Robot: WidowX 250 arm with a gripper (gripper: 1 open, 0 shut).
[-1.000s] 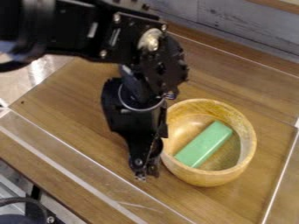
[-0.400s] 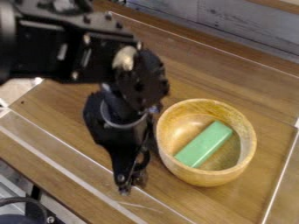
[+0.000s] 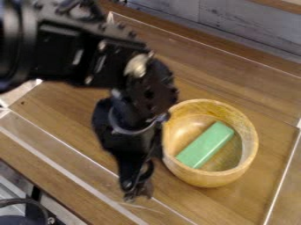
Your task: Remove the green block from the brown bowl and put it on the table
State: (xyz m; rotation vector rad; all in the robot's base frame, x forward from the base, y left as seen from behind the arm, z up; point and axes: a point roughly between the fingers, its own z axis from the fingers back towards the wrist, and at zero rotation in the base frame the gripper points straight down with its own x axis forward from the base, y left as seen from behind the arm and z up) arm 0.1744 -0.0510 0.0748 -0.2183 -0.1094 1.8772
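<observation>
The green block [image 3: 205,145] lies flat inside the brown bowl [image 3: 188,172], slanting from lower left to upper right. The bowl rests on the table [image 3: 70,114] toward the right side. My gripper [image 3: 136,188] hangs from the black arm just left of the bowl, outside its rim, pointing down at the tabletop near the front wall. Its fingers are blurred and dark, and nothing shows between them.
Low clear plastic walls [image 3: 53,167] border the table at the front and left. The bulky black arm [image 3: 83,53] fills the upper left of the view and hides part of the tabletop there.
The arm has shifted left and toward the front wall, away from the bowl rim, then edged slightly back right. The block and bowl have not moved.
</observation>
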